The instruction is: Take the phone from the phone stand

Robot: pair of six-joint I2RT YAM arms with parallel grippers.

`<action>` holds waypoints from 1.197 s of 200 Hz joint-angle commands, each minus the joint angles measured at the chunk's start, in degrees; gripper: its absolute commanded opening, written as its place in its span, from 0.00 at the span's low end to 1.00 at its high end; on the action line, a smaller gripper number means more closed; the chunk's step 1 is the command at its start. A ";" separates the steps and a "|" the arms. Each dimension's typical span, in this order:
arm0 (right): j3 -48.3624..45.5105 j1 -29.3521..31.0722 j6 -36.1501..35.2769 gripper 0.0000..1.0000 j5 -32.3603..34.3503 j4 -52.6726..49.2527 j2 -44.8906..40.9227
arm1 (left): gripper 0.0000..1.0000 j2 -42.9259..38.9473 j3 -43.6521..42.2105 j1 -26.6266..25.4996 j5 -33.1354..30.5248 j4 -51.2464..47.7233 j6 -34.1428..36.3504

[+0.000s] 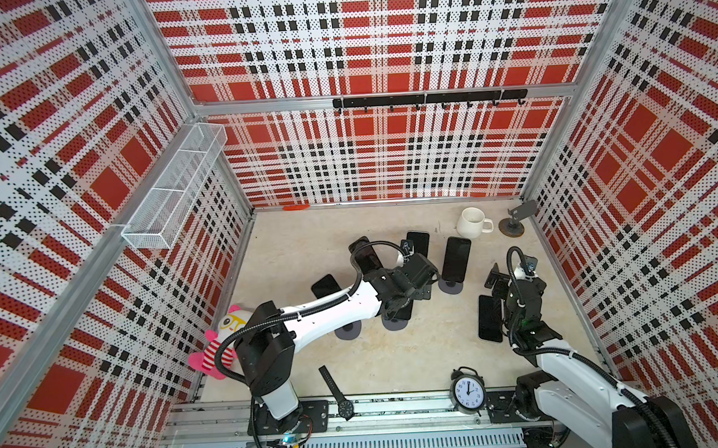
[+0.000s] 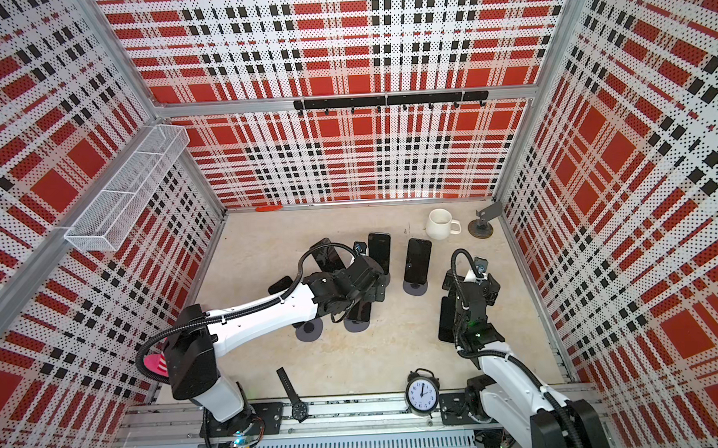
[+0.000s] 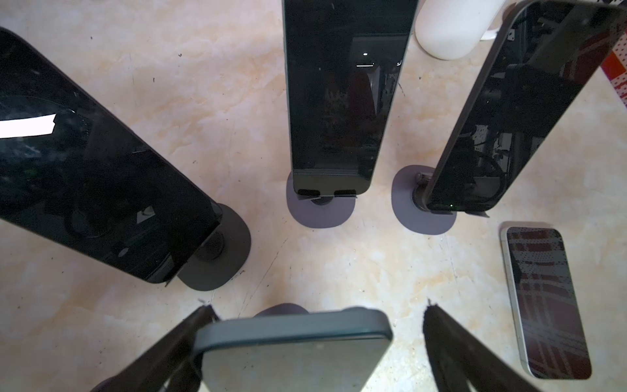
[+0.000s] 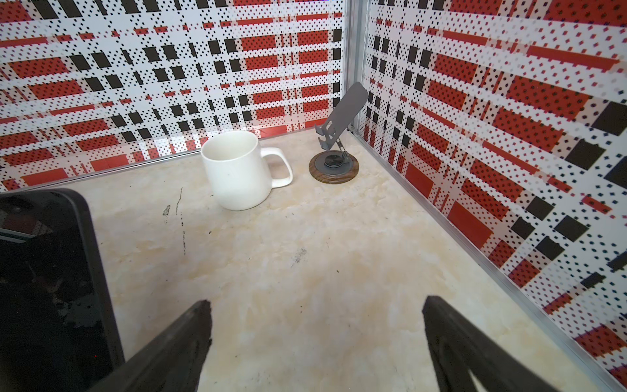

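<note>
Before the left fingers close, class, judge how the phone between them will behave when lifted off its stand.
Probably stiff: the phone is a flat slab. Its matte-looking case rim should slip little against the fingers. Its stand might tip along with it, since the base looks small.

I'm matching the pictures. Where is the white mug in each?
In a top view: white mug far back, toward the right.
In a top view: same spot.
Left wrist: partly seen behind standing phones.
Right wrist: whole.
Landmark: empty stand beside its handle; left wrist misses it.
</note>
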 commanded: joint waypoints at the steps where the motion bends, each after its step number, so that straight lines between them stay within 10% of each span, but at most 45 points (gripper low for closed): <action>1: 1.25 0.35 -0.07 1.00 0.31 1.82 -0.42 | 0.98 1.42 1.01 0.05 -0.67 -1.08 0.48; 239: 0.90 0.33 0.66 1.00 -0.78 2.17 -0.90 | 0.67 -1.02 -1.49 2.08 -0.96 -1.53 -0.09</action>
